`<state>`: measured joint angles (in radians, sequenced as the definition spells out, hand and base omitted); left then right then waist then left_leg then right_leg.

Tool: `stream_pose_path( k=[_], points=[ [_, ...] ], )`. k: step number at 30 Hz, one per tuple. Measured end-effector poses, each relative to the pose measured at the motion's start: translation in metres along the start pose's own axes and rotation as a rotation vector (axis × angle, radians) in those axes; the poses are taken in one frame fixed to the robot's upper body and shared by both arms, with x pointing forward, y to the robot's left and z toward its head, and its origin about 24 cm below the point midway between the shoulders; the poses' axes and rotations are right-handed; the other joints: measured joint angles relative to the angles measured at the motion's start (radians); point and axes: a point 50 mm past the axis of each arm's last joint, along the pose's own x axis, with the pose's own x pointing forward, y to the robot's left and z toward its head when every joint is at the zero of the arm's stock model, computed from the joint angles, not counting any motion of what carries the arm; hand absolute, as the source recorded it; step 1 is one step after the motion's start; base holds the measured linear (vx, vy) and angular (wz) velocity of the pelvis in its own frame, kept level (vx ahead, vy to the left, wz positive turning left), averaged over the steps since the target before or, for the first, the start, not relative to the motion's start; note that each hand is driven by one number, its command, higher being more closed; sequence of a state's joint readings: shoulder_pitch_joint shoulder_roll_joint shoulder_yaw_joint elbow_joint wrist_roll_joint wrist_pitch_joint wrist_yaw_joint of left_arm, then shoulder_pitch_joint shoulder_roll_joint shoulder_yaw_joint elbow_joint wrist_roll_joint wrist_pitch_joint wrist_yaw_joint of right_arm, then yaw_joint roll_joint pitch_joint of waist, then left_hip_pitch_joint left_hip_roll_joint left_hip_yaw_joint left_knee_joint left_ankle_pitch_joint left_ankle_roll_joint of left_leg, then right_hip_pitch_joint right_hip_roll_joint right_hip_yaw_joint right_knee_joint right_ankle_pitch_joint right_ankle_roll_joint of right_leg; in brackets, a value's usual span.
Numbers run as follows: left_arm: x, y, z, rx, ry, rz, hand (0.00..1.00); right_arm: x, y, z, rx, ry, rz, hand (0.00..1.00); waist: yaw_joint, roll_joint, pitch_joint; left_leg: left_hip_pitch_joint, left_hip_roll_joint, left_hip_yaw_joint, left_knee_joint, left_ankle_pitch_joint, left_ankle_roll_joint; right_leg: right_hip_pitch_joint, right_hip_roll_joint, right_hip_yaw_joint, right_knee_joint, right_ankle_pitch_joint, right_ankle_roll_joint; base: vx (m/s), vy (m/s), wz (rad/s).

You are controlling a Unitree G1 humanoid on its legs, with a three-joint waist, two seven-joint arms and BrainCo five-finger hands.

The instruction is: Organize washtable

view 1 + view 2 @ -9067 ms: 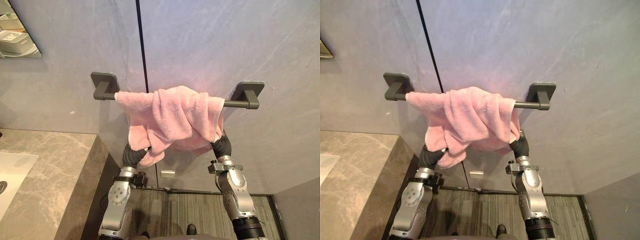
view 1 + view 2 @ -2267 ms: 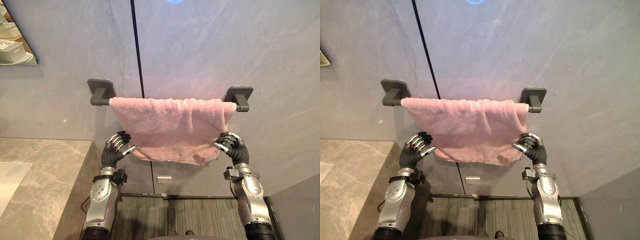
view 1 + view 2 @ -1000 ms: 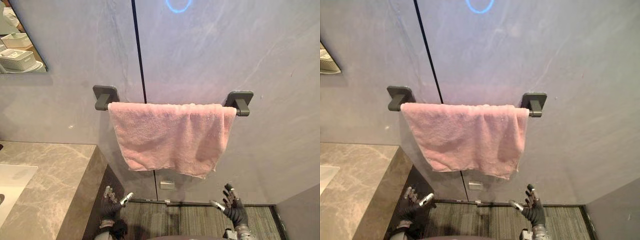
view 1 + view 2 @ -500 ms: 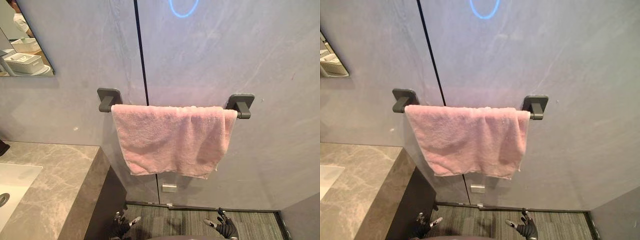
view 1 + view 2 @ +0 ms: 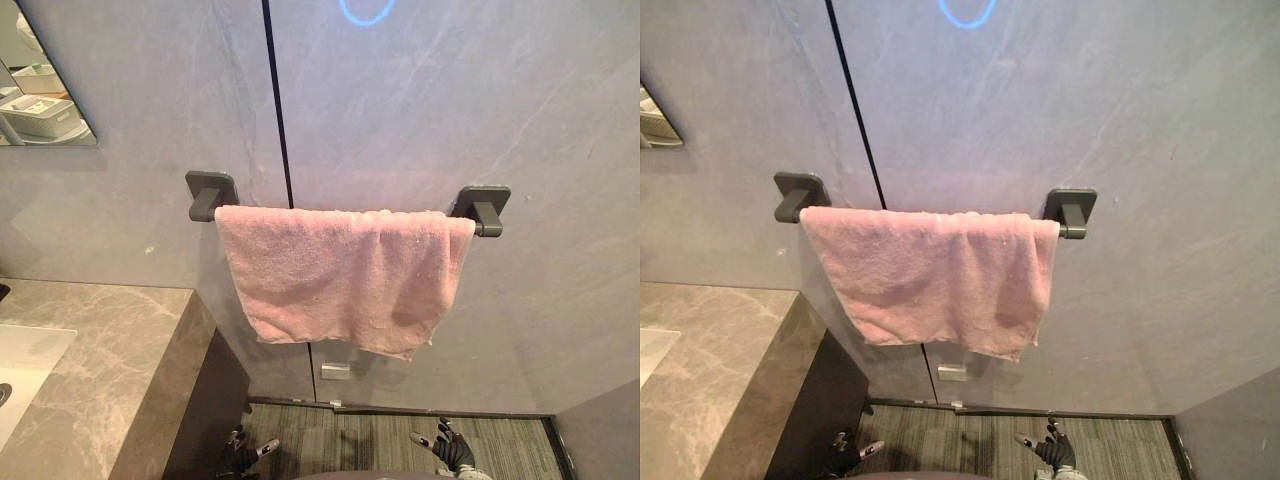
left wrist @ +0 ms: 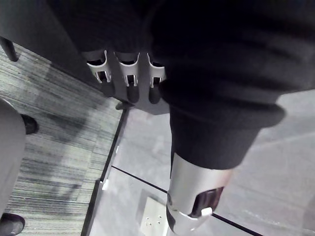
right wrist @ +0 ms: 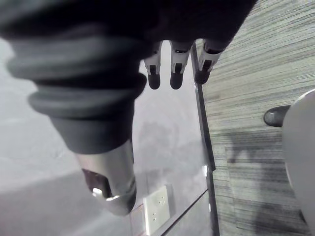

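Slippage is the main worry from here: the pink towel [image 5: 340, 275] is only draped over the dark rail [image 5: 486, 226], and nothing pins it, so I judge that an uneven split of cloth between front and back, or a hand catching the hem on its way up, could drag it off onto the carpeted floor [image 5: 380, 440]. It hangs spread nearly the full width between the two wall brackets, its top edge reaching almost to the right bracket [image 5: 484, 205] and stopping just short of the left one [image 5: 207, 192]. The front face is mostly flat, with soft folds on the right side, and the lower hem is not level: the right corner sags lower than the left. It looks like thick, fuzzy terry, likely to cling to itself and bunch if tugged from one corner. Both hands are low near the floor and well apart from the cloth, the left hand [image 5: 243, 458] and the right hand [image 5: 452, 453]; in the wrist views the left fingers [image 6: 129, 78] and right fingers [image 7: 172, 69] are straight and hold nothing. The marble bench [image 5: 110, 350] with its basin [image 5: 20, 360] stands to the left of the rail.
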<state>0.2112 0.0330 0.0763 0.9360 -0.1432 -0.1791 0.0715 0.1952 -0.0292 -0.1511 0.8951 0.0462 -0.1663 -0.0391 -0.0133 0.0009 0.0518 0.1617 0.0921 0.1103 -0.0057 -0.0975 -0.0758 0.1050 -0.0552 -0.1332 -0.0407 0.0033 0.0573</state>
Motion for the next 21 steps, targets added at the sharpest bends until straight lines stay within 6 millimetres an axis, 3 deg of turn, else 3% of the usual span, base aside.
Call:
stream_pose_path(
  k=[12,14,16,17,18,20,21],
  points=[
    [0.005,-0.002,0.007,0.027,-0.005,-0.008,0.0,0.008,-0.002,0.006,-0.015,0.027,-0.006,0.0,0.0,0.005,0.033,-0.012,0.0,0.051,-0.019,-0.002,0.0,-0.043,0.007,0.062,-0.014,0.013,0.002,-0.01,0.0,-0.14],
    [0.008,-0.001,0.014,0.016,-0.022,0.002,0.0,0.013,0.004,0.017,-0.033,-0.001,0.011,0.0,0.005,0.004,0.072,-0.013,0.007,0.105,-0.009,-0.004,-0.001,-0.09,0.016,0.101,0.029,0.015,0.001,-0.01,0.0,-0.75],
    [0.011,0.004,0.023,0.025,-0.044,0.014,0.0,0.017,0.014,0.03,-0.048,-0.037,0.038,0.0,0.006,-0.01,0.103,-0.064,0.03,0.149,0.034,-0.011,-0.001,-0.189,0.014,0.065,0.123,0.012,0.0,-0.13,-0.048,-0.63],
    [0.013,0.005,0.026,0.03,-0.051,0.017,0.0,0.018,0.015,0.033,-0.049,-0.044,0.04,0.0,0.002,-0.016,0.109,-0.085,0.032,0.15,0.051,-0.011,-0.001,-0.216,0.006,0.047,0.156,-0.001,-0.003,-0.1,-0.073,-0.01],
    [0.013,0.003,0.028,0.038,-0.052,0.011,0.0,0.017,0.013,0.03,-0.046,-0.037,0.034,0.0,-0.002,-0.021,0.119,-0.099,0.026,0.139,0.062,-0.012,0.0,-0.26,-0.033,-0.005,0.285,-0.094,-0.023,-0.04,-0.057,0.38],
    [0.013,0.007,0.028,0.046,-0.047,0.029,0.0,0.017,0.01,0.029,-0.057,-0.034,0.028,0.0,0.001,-0.025,0.119,-0.098,0.027,0.107,0.09,-0.011,0.0,-0.273,-0.108,-0.041,0.481,-0.193,-0.016,0.03,-0.06,0.68],
    [0.014,0.008,0.028,0.048,-0.049,0.033,0.0,0.016,0.009,0.027,-0.06,-0.029,0.026,0.0,0.0,-0.025,0.119,-0.098,0.03,0.092,0.098,-0.011,-0.001,-0.269,-0.133,-0.043,0.53,-0.208,-0.009,0.05,-0.158,0.91]
  ],
)
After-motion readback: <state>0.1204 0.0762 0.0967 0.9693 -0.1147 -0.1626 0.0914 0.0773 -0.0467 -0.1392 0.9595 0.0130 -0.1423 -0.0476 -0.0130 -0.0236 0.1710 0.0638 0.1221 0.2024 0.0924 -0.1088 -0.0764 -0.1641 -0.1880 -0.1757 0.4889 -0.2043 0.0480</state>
